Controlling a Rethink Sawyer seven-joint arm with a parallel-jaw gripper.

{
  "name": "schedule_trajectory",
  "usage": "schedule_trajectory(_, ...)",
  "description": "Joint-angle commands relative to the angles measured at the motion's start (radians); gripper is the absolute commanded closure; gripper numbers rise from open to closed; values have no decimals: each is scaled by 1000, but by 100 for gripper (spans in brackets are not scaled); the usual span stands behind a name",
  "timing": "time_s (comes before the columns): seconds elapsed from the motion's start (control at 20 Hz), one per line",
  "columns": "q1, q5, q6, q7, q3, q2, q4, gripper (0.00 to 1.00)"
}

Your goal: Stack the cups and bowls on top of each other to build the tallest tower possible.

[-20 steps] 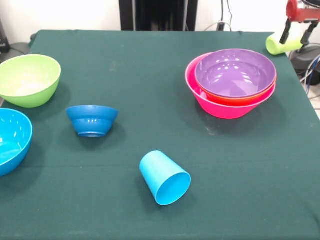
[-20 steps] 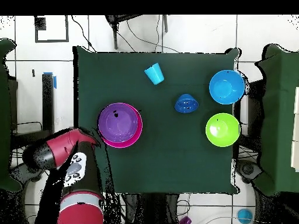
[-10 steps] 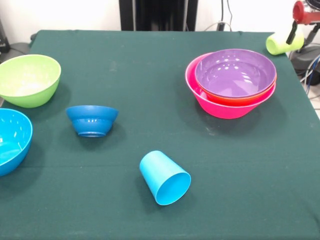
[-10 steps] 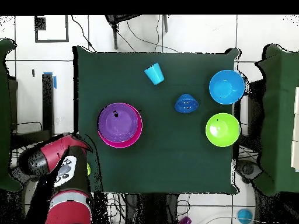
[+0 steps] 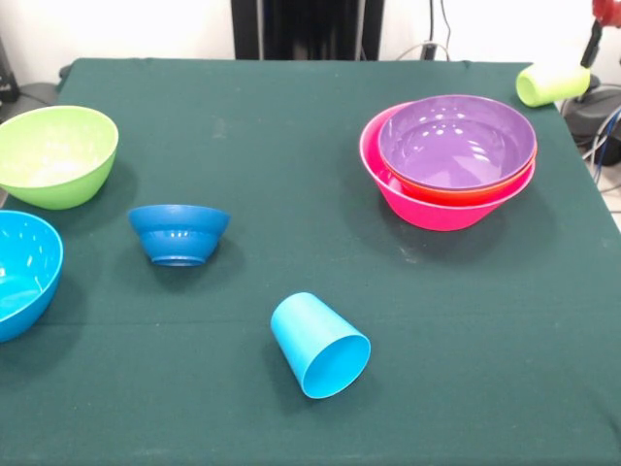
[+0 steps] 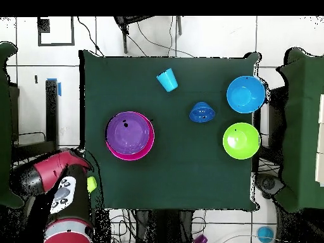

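The tower is a purple bowl nested in an orange bowl inside the wide pink bowl; from overhead it is the tower. A sky blue cup lies on its side near the front. A small dark blue bowl, a lime green bowl and a sky blue bowl stand apart at the left. The pale yellow-green cup lies sideways at the table's far right corner, with my gripper just above its right end. Whether it touches the cup is unclear.
In the overhead view my red arm is off the table beside the yellow-green cup, just outside the cloth's edge. Cables and a dark stand lie beyond the table's right edge.
My arm has swung away from the table and has almost left the front view at the top right. The yellow-green cup stays in nearly the same spot. The other bowls and the blue cup are unmoved.
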Motion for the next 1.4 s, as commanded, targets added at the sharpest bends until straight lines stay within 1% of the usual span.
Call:
schedule_trajectory(0.05, 12, 60, 56, 184, 24, -75, 72, 0)
schedule_trajectory(0.2, 15, 71, 62, 168, 33, -88, 99, 0)
schedule_trajectory(0.25, 25, 75, 57, 168, 36, -81, 103, 0)
schedule_trajectory(0.4, 39, 80, 18, 167, 48, -71, 137, 0)
schedule_trajectory(0.7, 87, 94, -16, 184, 41, -44, 145, 0)
schedule_trajectory(0.8, 97, 95, -35, 181, 40, -23, 145, 0)
schedule_trajectory(1.25, 115, 81, -110, 164, 28, 11, 185, 0)
schedule_trajectory(1.4, 117, 76, -162, 165, 30, 35, 201, 0)
